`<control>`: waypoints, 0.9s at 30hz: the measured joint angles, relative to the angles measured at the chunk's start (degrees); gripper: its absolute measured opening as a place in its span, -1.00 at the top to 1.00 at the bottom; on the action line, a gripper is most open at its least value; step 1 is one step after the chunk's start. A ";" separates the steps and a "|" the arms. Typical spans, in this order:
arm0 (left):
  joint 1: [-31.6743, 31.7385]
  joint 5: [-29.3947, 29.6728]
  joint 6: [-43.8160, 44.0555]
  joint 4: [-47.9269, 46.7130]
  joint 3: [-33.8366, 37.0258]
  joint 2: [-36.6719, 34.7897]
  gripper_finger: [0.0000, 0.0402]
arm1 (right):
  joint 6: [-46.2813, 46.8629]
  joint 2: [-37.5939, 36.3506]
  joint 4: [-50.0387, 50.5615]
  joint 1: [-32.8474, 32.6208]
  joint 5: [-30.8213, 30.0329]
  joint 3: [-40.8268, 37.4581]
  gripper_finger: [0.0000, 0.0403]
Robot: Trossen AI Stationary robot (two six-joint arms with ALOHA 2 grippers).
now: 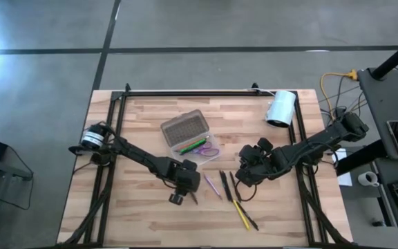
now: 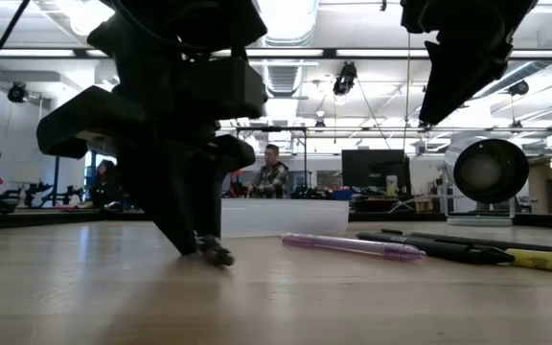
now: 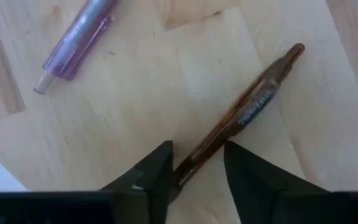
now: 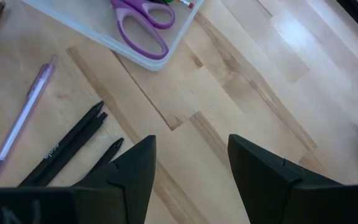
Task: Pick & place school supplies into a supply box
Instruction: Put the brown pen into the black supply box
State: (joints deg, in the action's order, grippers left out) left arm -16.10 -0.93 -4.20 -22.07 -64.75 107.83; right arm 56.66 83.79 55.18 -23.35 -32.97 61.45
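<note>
The supply box (image 1: 185, 131) lies open at the table's middle. Its dark textured half is toward the far side. Its clear half (image 4: 135, 53) holds a green pen (image 1: 193, 146) and purple-handled scissors (image 4: 143, 22). My left gripper (image 3: 197, 149) is open and down at the tabletop (image 2: 199, 244), astride one end of a dark brown pen (image 3: 247, 106). My right gripper (image 4: 191, 146) is open and hovers above the table (image 1: 242, 174), beside two dark pens (image 4: 73, 140). A purple pen (image 1: 211, 185), a yellow one (image 1: 240, 213) and another dark one (image 1: 251, 220) lie flat on the wood. My left gripper comes down from above with its fingers on either side of the brown pen's end (image 3: 188, 168). One fingertip (image 3: 160, 165) lies against the pen's side; the other stands apart from it. The pen lies flat on the table, slanting away between the fingers.
A white cylindrical roll (image 1: 280, 107) lies on its side near the table's far right corner. A black frame rail (image 1: 185, 92) runs along the far edge, with struts down both sides. Bare wood lies toward the near edge. People show in the room beyond (image 2: 274, 172).
</note>
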 joint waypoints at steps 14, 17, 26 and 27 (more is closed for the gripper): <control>0.04 0.46 5.05 -1.15 -0.76 0.04 0.94 | 0.33 0.00 -0.09 0.00 -0.02 -0.15 0.05; 0.04 0.30 7.41 -3.13 -2.34 -0.07 0.94 | 0.33 0.00 -0.09 0.00 -0.02 -0.15 0.05; 0.07 1.22 15.98 -14.42 -10.97 -0.85 0.96 | -0.13 0.00 -0.07 0.00 -0.20 -0.17 0.05; 0.24 1.48 17.40 -15.74 -11.13 -0.85 0.96 | -0.11 0.00 -0.05 0.00 -0.22 -0.17 0.05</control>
State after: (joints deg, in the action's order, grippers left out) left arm -15.85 0.55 13.21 -37.81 -75.89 106.98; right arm 56.55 83.79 55.13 -23.35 -33.19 61.28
